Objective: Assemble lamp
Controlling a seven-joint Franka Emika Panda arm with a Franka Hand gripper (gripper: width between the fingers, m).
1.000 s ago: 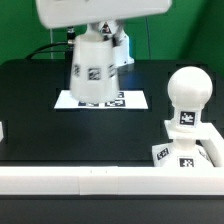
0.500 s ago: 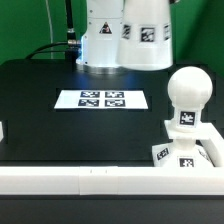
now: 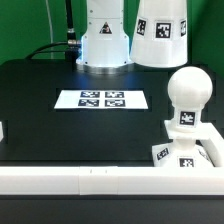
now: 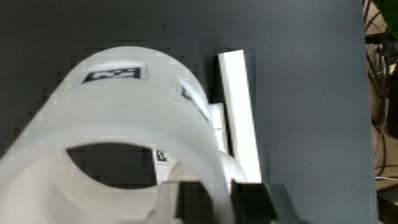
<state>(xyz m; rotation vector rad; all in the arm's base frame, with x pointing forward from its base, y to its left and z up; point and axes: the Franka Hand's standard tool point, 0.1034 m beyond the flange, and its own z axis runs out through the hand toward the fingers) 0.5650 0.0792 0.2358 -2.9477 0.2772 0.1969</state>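
The black table [image 3: 40, 110] fills most of the room's view, with a white rail [image 3: 70, 179] along its near edge. The lamp shade [image 3: 160, 32] hangs in the air, to the left of the bulb [image 3: 188, 92], which stands on the base [image 3: 170, 155]. The marker board [image 3: 102, 100] lies flat mid-table. The gripper [image 4: 222, 205] has its fingers clamped on the shade's rim.

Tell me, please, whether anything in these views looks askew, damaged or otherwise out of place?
Nothing looks damaged or spilled. The shade hangs in the air, slightly tilted, above the table. The bulb stands upright on the base, and the marker board lies flat.
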